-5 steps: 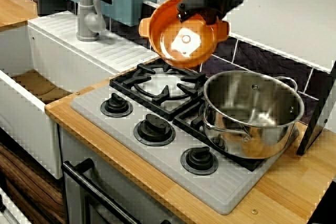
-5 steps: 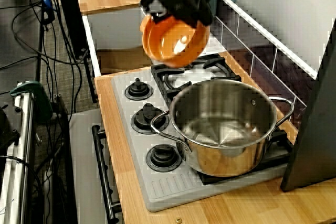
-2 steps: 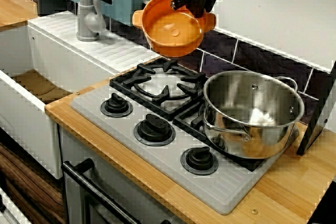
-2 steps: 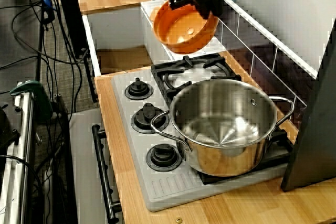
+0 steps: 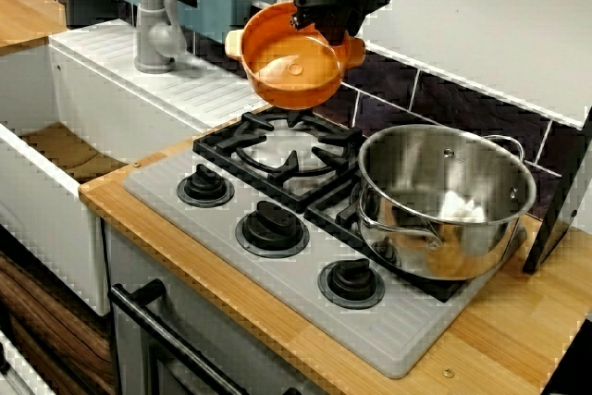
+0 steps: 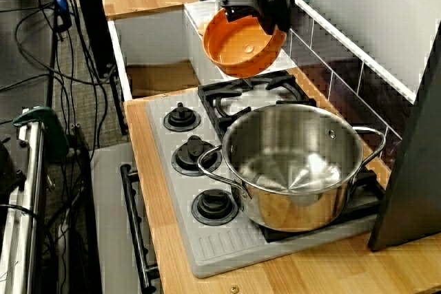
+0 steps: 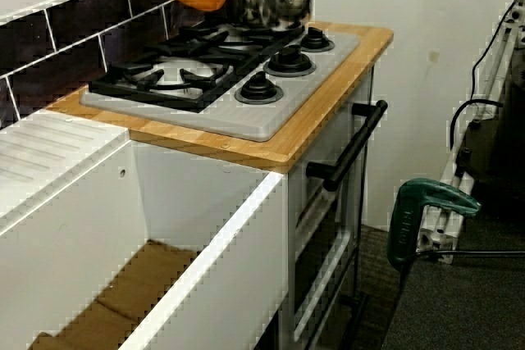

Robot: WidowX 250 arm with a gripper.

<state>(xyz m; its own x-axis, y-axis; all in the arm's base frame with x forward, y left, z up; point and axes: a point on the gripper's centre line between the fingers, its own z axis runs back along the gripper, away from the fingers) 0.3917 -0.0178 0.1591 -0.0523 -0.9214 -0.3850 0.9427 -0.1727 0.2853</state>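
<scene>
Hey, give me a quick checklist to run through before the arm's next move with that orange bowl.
1. Grip: gripper shut on the rim of the bowl: ok.
2. Bowl level: tilted, inside facing the front: not ok.
3. Bowl contents: nothing seen inside: ok.
4. Gap to grate below: bowl hangs clear: ok.
5. Gap to pot: apart: ok.
6. Gap to faucet: apart: ok.

All share the stove [image 5: 403, 336]; one looks from its front; one high beyond the pot [image 6: 303, 213]; one low from the sink [image 7: 74, 243].
</scene>
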